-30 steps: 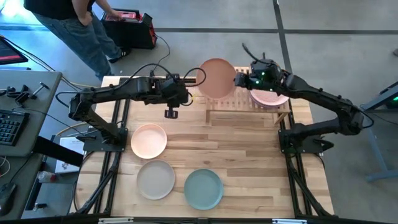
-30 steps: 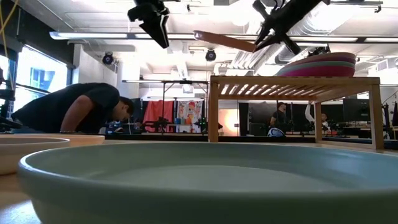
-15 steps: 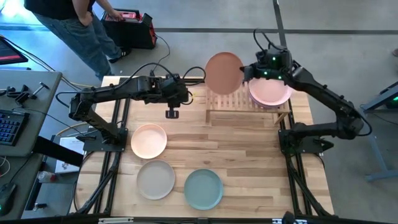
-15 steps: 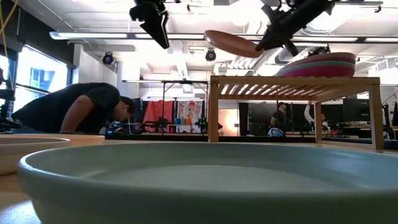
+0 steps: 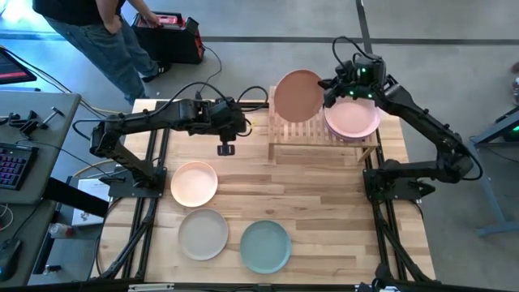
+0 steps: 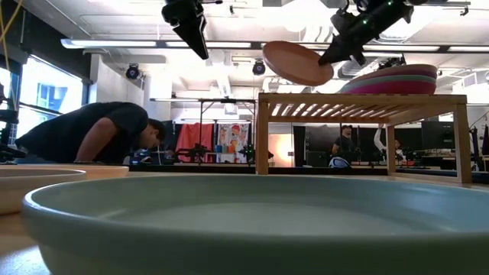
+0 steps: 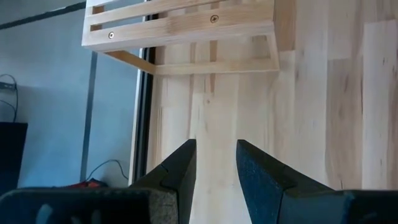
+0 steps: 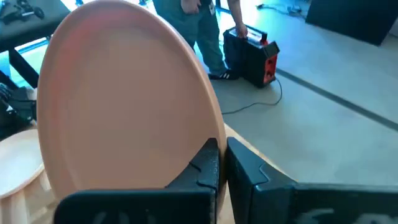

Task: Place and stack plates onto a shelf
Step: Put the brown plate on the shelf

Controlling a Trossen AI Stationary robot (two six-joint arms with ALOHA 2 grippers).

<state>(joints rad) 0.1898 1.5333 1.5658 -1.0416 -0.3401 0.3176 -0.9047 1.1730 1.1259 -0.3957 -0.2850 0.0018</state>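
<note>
The right gripper (image 5: pixel 331 88) pinches the rim of a peach plate (image 5: pixel 298 95), tilted over the shelf (image 5: pixel 284 139) at twelve o'clock — angled, probably, to slot upright beside the pink-topped stack (image 5: pixel 353 118). The left gripper (image 5: pixel 225 148), slightly parted and empty, waits at ten o'clock. Three plates lie toward six o'clock.

Low view: the plate hangs clear above the slats; a teal plate (image 6: pixel 244 221) fills the foreground.

Left wrist view: fingers (image 7: pixel 177 174) apart, nothing between.

Right wrist view: closed on the rim — a person stands behind.

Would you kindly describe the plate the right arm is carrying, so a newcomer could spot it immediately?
Find the wooden slatted shelf at the far side of the table. A stack of plates sits on its right half; above its left half the right gripper pinches the rim of a peach-brown plate. It is the only plate in the air, tilted, resting on nothing.
</note>
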